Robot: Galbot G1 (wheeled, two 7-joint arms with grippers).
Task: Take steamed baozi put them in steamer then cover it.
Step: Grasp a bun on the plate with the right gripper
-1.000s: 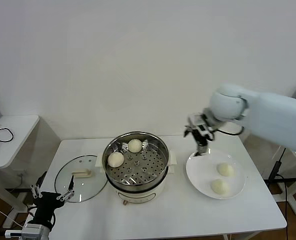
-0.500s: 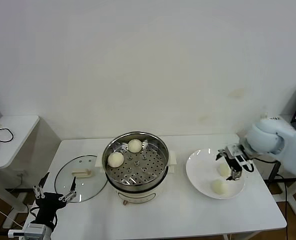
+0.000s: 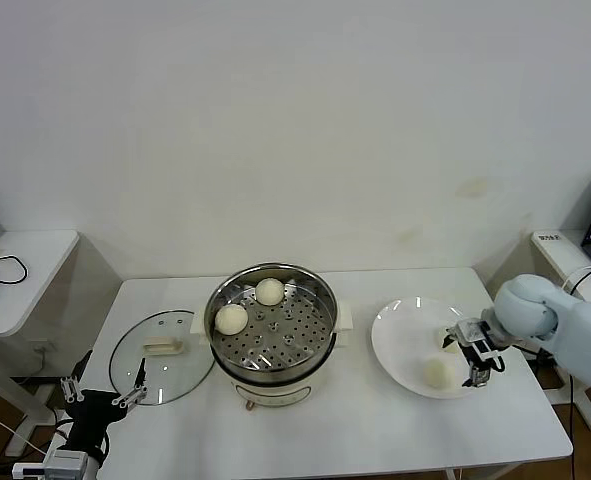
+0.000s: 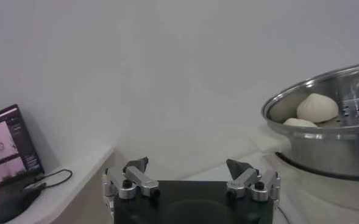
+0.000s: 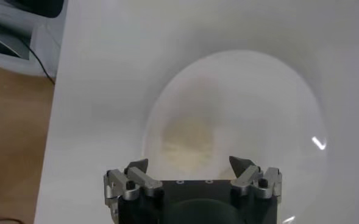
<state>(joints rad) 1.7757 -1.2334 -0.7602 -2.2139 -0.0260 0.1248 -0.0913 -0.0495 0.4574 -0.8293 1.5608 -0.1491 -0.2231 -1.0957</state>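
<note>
The steamer stands mid-table with two steamed baozi on its perforated tray. Another baozi lies on the white plate, and a second is partly hidden behind my right gripper. That gripper is low at the plate's right side and open, holding nothing. In the right wrist view a blurred baozi lies just ahead of the open right gripper. The cover lies flat left of the steamer. My left gripper is parked open off the table's front left corner.
A small side table with cables stands at the far left. The left wrist view shows the steamer's steel rim, two baozi inside and a monitor behind.
My right arm has swung across from above the plate's back left part and come down at its right side. The left arm has barely moved.
</note>
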